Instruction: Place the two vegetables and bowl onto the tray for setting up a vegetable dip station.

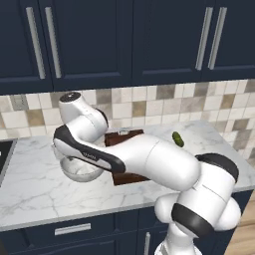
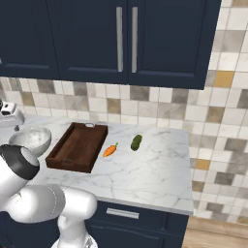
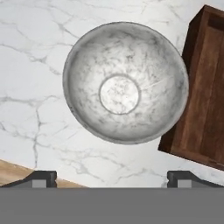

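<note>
The pale marbled bowl [image 3: 124, 83] stands empty on the counter, its rim just overlapping the left edge of the dark wooden tray [image 3: 205, 87]. My gripper [image 3: 111, 177] hovers open above the bowl, its fingertips spread wide with nothing between them. From the right base view, the bowl [image 2: 31, 140] sits left of the empty tray [image 2: 80, 145]. The orange carrot [image 2: 110, 150] lies just right of the tray, and the dark green cucumber [image 2: 136, 142] lies a little farther right. In the left base view my arm covers most of the tray [image 1: 124, 137]; the bowl [image 1: 79, 172] and cucumber [image 1: 178, 139] show.
A marble counter [image 2: 145, 174] runs under dark blue wall cabinets with a tiled backsplash behind. A dark cooktop edge [image 1: 4, 154] lies at the far left. The counter's front edge is close below the bowl, with wood floor [image 3: 17, 173] beyond it.
</note>
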